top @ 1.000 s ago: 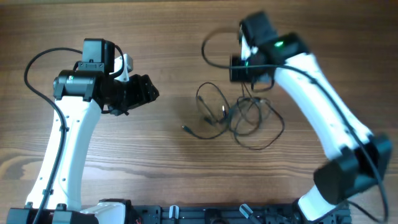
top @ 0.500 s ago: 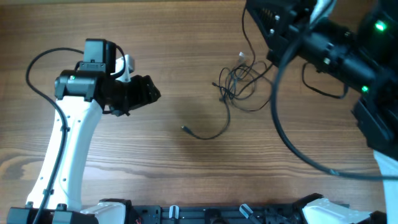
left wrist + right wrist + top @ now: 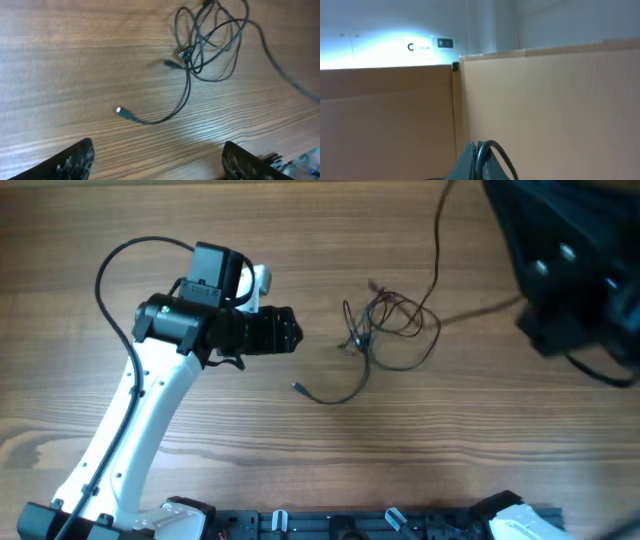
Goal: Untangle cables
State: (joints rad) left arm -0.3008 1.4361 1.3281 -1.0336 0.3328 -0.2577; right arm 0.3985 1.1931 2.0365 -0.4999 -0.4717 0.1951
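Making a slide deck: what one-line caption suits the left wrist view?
Open left gripper above the wooden table, facing tangled cables with one plug end trailing free.

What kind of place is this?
Probably a robot lab or workshop: a robot arm reaches toward tangled cables on a wooden table, with cardboard panels nearby and a lit sign marked C.

Right wrist view: white rectangular wall sign (image 3: 417, 46) bearing the letter "C"; the smaller print beside it is illegible.
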